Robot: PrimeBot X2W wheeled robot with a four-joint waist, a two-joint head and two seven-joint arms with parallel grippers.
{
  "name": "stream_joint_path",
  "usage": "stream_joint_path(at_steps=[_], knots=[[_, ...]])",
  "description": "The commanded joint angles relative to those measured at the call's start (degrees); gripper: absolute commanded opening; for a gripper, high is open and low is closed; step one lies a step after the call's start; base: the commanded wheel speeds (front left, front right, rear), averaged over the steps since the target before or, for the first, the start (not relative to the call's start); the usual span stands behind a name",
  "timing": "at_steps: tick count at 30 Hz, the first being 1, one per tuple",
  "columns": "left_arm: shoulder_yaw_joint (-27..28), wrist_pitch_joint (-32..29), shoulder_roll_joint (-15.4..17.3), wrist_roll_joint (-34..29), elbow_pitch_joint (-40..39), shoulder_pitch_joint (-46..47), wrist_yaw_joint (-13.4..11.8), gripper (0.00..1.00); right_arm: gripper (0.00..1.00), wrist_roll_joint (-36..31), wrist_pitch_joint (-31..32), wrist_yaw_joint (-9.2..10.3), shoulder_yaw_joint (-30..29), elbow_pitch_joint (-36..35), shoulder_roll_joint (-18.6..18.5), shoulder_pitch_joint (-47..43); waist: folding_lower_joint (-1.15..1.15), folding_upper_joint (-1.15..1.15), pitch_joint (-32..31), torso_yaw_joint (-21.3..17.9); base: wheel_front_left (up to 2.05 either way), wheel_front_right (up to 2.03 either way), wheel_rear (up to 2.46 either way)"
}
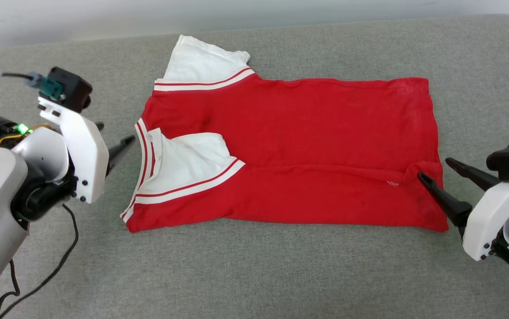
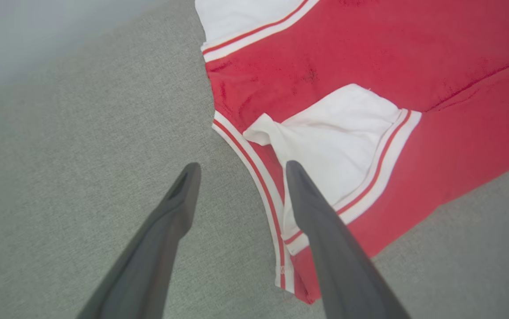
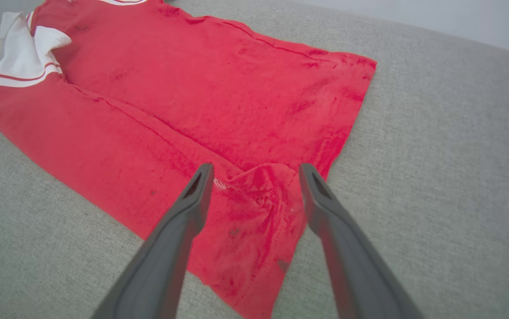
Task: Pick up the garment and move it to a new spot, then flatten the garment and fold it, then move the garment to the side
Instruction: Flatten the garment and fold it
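The garment point(image 1: 307, 133) is lying spread across the grey fabric surface point(image 1: 254, 274), one side folded in. The left pincer point(image 1: 116, 133) is hovering released at its collar edge; the right pincer point(image 1: 434, 168) is gaping over its hem corner.

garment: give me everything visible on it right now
The garment is a red shirt of thin, soft-looking fabric with white sleeves and red-and-white striped trim. It lies on the grey fabric surface, collar toward the robot's left, near side folded onto the body with its sleeve on top, far sleeve spread out. The near hem corner lies below the open fingers of the right gripper, not touched by them. The open left gripper sits by the collar.
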State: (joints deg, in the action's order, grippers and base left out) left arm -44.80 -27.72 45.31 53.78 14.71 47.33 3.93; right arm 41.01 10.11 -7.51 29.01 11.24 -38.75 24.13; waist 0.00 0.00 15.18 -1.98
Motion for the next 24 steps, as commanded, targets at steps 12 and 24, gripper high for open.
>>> stream_joint_path(at_steps=[12,24], knots=[[-5.9,-19.33,2.34,5.51,-1.87,-1.13,0.36,1.0,1.0,-0.07,3.49,0.04,0.84,-2.88,1.03,0.69,0.0,0.0,2.2,-2.56,0.0,0.0,0.0],[-10.07,-18.78,0.15,5.57,3.93,-5.41,2.21,0.0,1.0,0.19,4.78,0.05,1.19,-3.69,-0.89,6.52,0.0,0.0,2.14,-4.5,0.0,0.0,0.0]])
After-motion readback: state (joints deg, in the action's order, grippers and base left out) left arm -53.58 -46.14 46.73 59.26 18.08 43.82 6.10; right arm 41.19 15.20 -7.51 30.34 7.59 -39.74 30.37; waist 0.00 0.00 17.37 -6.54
